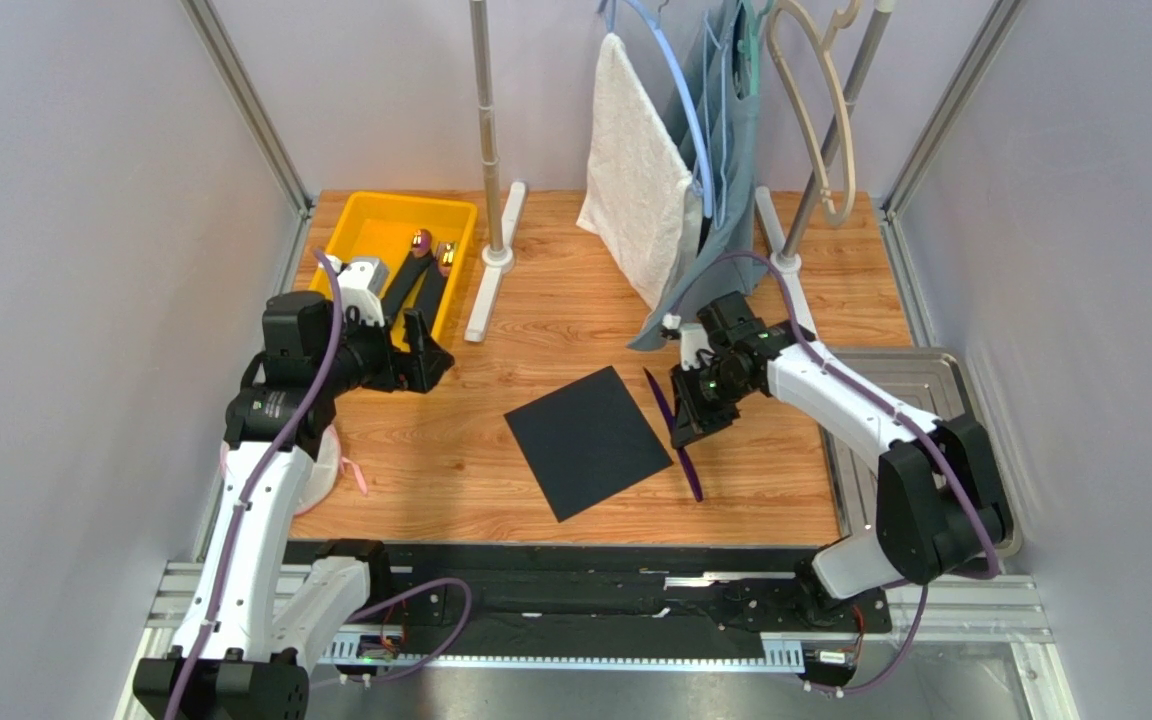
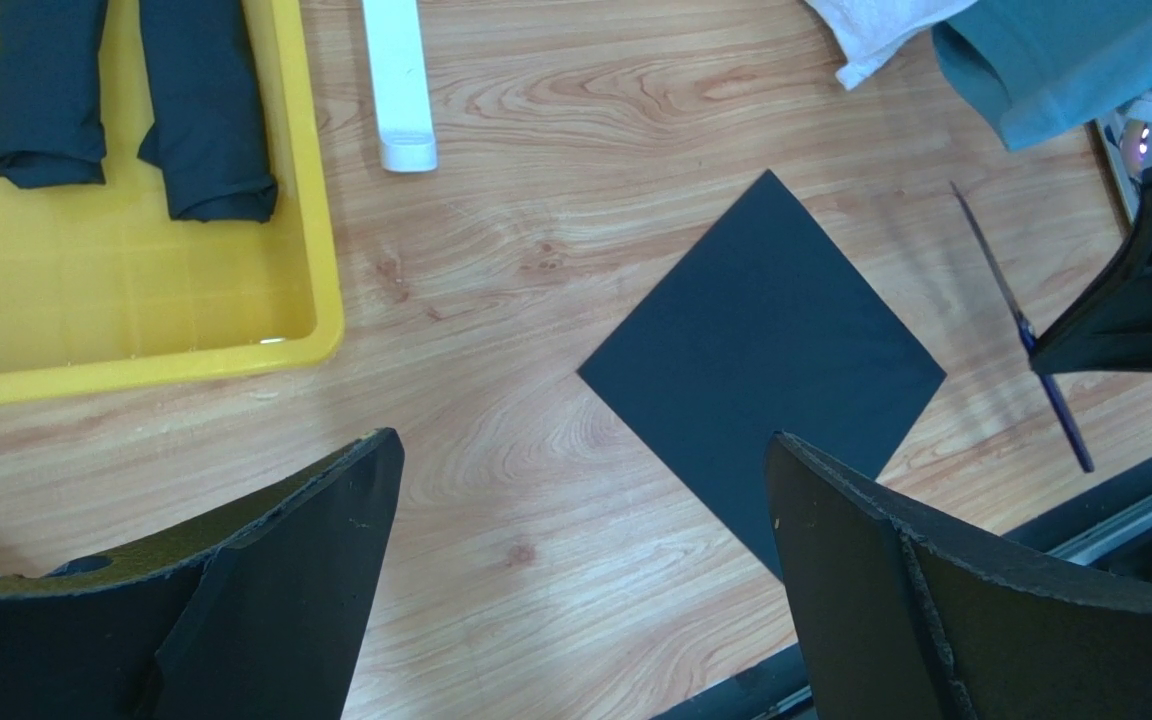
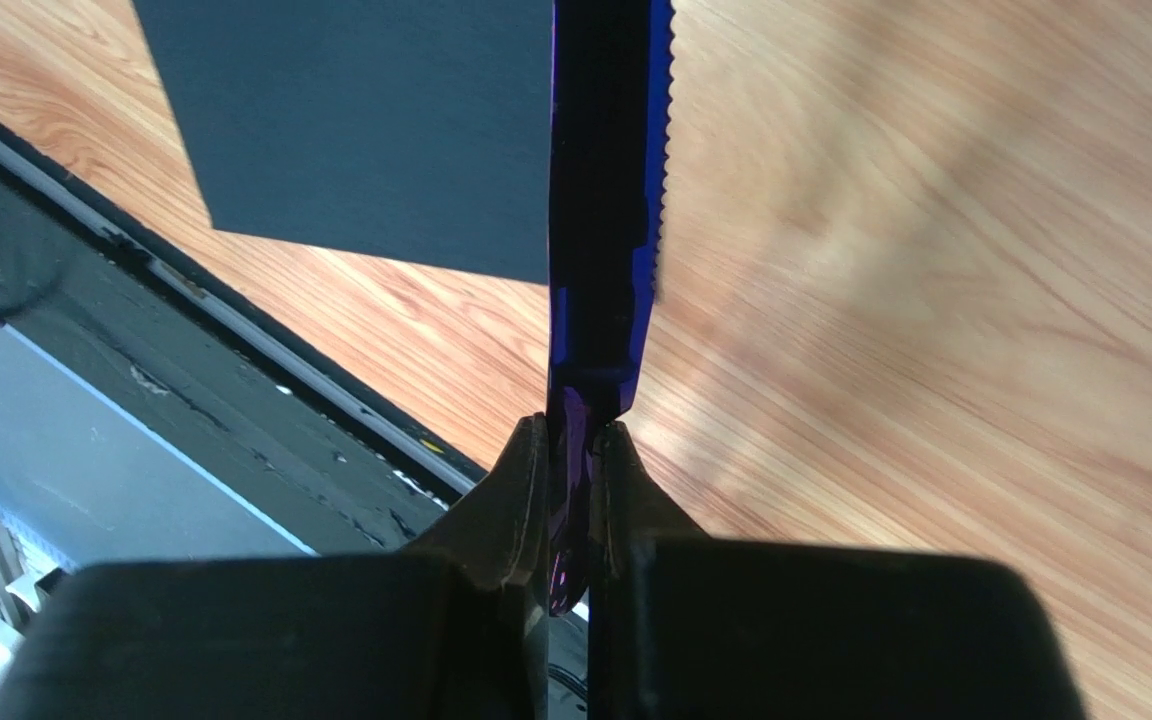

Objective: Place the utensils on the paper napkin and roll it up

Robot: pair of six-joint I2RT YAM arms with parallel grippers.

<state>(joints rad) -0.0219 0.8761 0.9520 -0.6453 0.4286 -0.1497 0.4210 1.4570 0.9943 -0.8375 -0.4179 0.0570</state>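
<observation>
While the right gripper (image 3: 575, 450) pinches the blue knife (image 3: 605, 180) tight, the paper napkin (image 1: 587, 440) lies just left, its edge alongside the blade.

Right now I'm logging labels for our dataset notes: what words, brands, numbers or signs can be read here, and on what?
None can be read in any view.
The yellow bin, the paper napkin, the white towel and the utensil clamped in the right claw show no print.
Anything on the arm housings is too small to tell.
</observation>
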